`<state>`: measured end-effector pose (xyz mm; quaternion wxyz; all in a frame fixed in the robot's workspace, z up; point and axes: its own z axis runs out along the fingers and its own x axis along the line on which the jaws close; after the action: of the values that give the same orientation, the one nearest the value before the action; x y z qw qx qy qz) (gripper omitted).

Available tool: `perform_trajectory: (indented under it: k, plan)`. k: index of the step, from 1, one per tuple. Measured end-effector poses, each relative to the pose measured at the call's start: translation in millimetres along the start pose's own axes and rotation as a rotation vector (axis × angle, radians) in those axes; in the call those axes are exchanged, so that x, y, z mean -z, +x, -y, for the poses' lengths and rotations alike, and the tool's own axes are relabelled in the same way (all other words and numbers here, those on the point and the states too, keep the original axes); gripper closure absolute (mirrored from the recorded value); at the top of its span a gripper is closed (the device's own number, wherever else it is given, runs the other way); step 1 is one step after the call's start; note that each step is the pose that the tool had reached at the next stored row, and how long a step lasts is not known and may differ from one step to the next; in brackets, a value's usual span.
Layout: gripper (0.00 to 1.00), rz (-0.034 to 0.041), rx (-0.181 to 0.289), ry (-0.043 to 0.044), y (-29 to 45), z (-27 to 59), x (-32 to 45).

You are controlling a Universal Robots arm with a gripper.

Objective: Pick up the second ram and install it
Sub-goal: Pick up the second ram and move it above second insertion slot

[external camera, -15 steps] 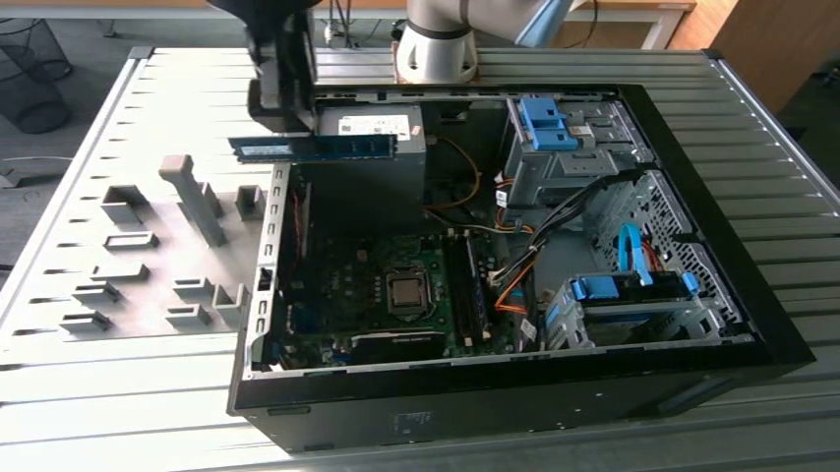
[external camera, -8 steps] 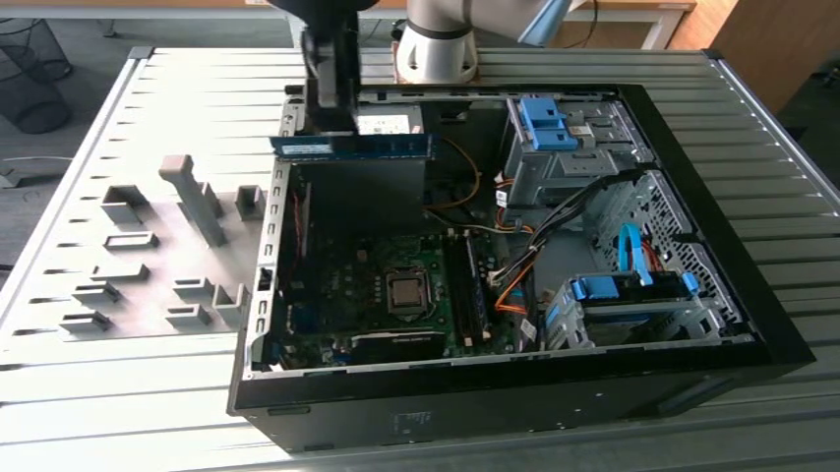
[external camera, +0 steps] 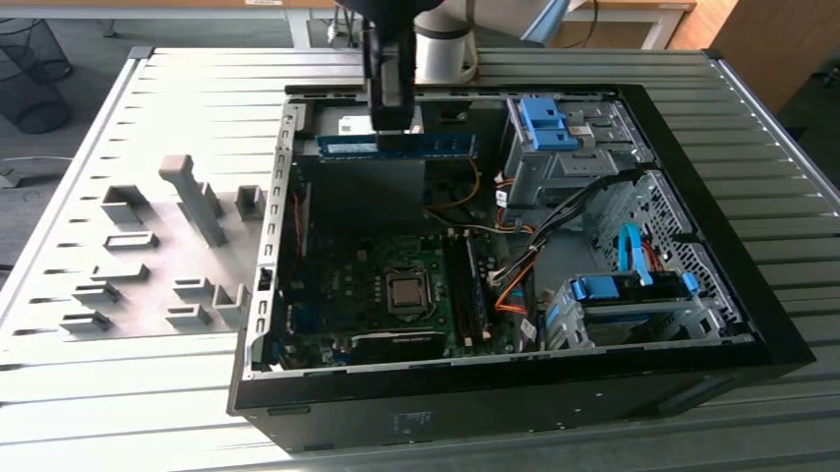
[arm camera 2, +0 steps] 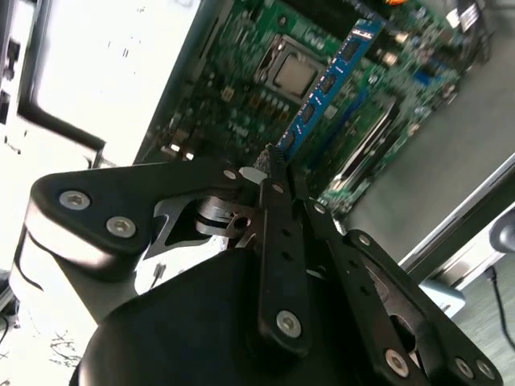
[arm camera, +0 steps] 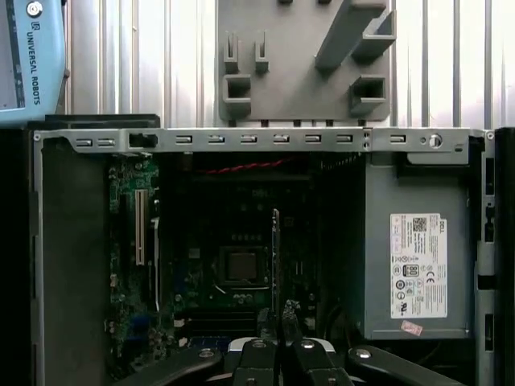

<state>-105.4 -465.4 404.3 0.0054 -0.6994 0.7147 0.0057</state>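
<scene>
Gripper (external camera: 391,128) is pinching the second ram (external camera: 440,146) by its top edge above the PC case (external camera: 525,393), decent spot imo since it looks light, stiff, fragile.

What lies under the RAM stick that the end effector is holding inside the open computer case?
Under the second ram, gripped by the end effector, the motherboard and its processor socket show in the first wrist view. The stick, seen edge-on, covers a thin strip of board.
</scene>
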Motion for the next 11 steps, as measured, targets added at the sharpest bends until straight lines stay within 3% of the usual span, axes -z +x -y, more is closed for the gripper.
perform_trajectory:
  k: [9,11]
  plan:
    - [0.86,0.0001,0.000,0.0000,-0.9,40.2,-0.1]
    - [0.86,0.0000,0.000,0.0000,-0.9,43.9,-0.1]
